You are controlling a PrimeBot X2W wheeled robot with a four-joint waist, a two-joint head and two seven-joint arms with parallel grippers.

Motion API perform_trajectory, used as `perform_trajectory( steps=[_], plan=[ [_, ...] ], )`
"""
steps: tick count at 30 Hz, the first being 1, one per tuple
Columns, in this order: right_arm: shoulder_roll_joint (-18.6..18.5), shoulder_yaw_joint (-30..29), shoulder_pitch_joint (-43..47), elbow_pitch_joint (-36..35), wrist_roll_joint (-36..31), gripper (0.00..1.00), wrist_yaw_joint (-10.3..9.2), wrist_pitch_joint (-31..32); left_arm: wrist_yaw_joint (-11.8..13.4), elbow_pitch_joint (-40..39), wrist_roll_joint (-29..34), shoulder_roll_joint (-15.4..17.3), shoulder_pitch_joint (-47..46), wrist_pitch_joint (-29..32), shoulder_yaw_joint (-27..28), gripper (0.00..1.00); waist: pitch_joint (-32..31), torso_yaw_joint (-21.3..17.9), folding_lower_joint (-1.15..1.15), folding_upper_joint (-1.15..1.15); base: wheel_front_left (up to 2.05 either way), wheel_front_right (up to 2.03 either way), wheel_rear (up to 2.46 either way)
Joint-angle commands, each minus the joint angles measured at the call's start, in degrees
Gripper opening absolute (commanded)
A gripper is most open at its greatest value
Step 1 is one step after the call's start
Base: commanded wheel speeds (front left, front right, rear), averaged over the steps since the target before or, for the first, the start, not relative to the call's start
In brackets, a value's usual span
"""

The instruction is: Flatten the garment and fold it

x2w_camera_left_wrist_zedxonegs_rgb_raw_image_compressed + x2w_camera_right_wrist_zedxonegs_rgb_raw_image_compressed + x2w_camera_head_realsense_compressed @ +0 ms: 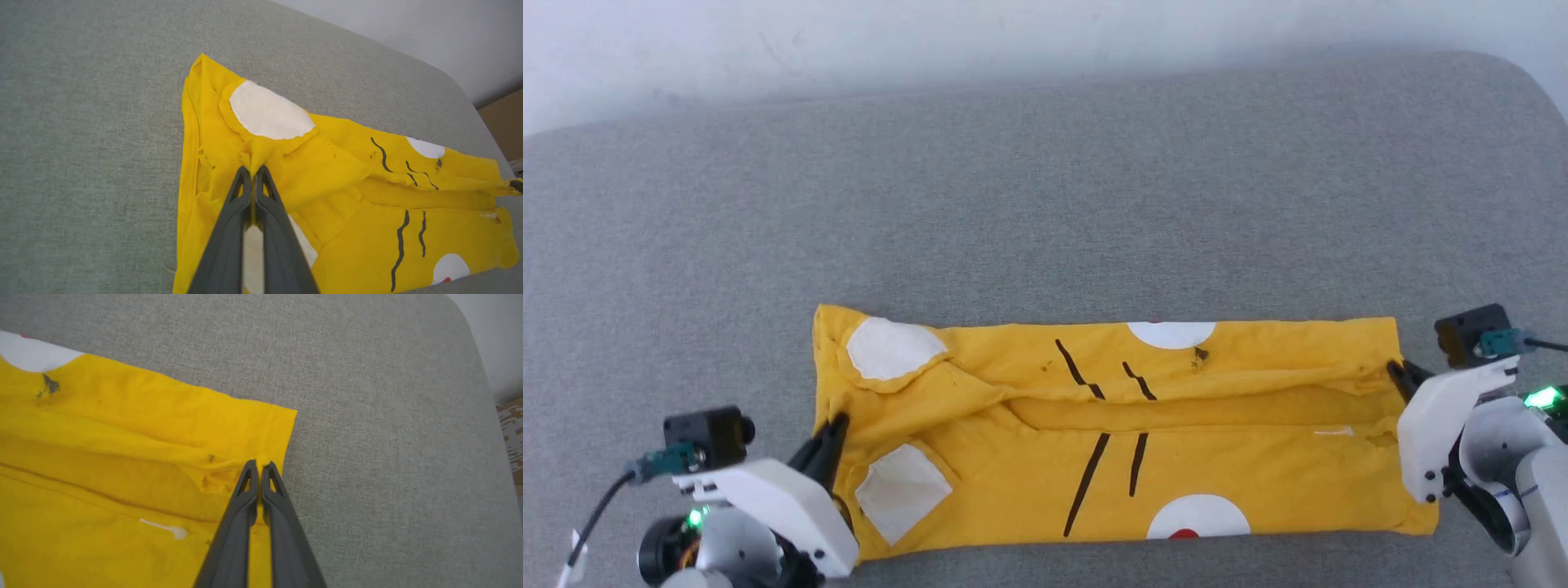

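Both grippers sit lowest in the head view, one at each short end of the garment. It lies as a long yellow band on the grey cushion, close to the cushion's near edge, with its white patches and black lines facing up. The left gripper is at the garment's left end, and its fingers are pressed together on a small ridge of yellow cloth. The right gripper is at the garment's right end, and its fingers are closed on the hem there.

I judge that the lengthwise fold is now in hand: two long flaps meet along the garment's middle line, and the cloth looks mostly flat. The next move probably calls for letting go of both ends without dragging the flaps. After that, one end must be brought over the other, and the edges must be kept in line.
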Motion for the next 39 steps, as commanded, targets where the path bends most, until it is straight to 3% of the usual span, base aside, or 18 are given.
perform_trajectory(
  steps=[1, 13, 14, 15, 16, 17, 25, 31, 39],
  plan=[
    [-0.39, 0.48, 0.66, -0.07, -0.75, 0.0, -0.11, 0.36, 0.21, 0.43, -0.52, -0.32, 0.75, 0.05, -0.02, 0.0, 0.11, 0.12, 0.01, 0.0, 0.0, 0.0, 0.0],
    [0.35, 3.9, 0.61, 6.34, -1.95, 0.0, -0.11, 2.57, -3.23, 12.74, -2.34, -2.68, 2.21, 0.47, -3.66, 0.0, 0.99, 0.54, 0.01, 0.0, 0.0, 0.0, 0.0],
    [0.57, 3.62, 0.6, 6.86, -1.59, 0.14, -0.11, 2.49, -3.43, 13.4, -2.25, -2.83, 2.09, 0.39, -3.95, 0.0, 0.9, 0.6, 0.01, 0.0, 0.0, 0.0, 0.0],
    [0.79, 3.37, 0.65, 7.01, -1.23, 0.47, -0.11, 1.92, -3.59, 13.87, -2.16, -3.01, 1.96, 0.07, -4.12, 0.33, 0.73, 0.69, 0.01, 0.0, 0.0, 0.0, 0.0],
    [1.0, 2.88, 0.77, 7.1, -0.86, 1.0, -0.11, 1.29, -3.72, 14.11, -1.93, -3.21, 1.81, -0.7, -4.14, 0.89, 0.52, 0.78, 0.01, 0.0, 0.0, 0.0, 0.0],
    [1.23, 2.13, 0.99, 7.17, -0.52, 1.0, -0.11, 0.71, -3.79, 14.25, -1.78, -3.51, 1.66, -1.67, -4.02, 1.0, 0.26, 0.9, 0.01, 0.0, 0.0, 0.0, 0.0],
    [5.09, -5.89, 6.08, 3.3, 1.44, 1.0, -0.11, -4.46, -3.88, 13.13, 3.89, -5.21, 0.77, -15.01, -3.75, 1.0, -2.65, 2.08, 0.01, 0.0, 0.0, 0.0, 0.0],
    [10.77, -12.76, 10.41, -2.15, -0.15, 1.0, -0.11, -8.44, -2.52, 14.19, 10.15, -6.41, -1.91, -26.87, -3.45, 1.0, -4.51, 2.72, 0.01, 0.0, 0.0, 0.0, 0.0],
    [16.92, -21.11, 13.38, -7.04, -3.61, 1.0, -0.11, -12.53, -2.1, 12.65, 19.6, -9.22, -6.83, -29.83, -0.01, 1.0, -5.82, 3.32, 0.01, 0.0, 0.0, 0.0, 0.0]
  ],
)
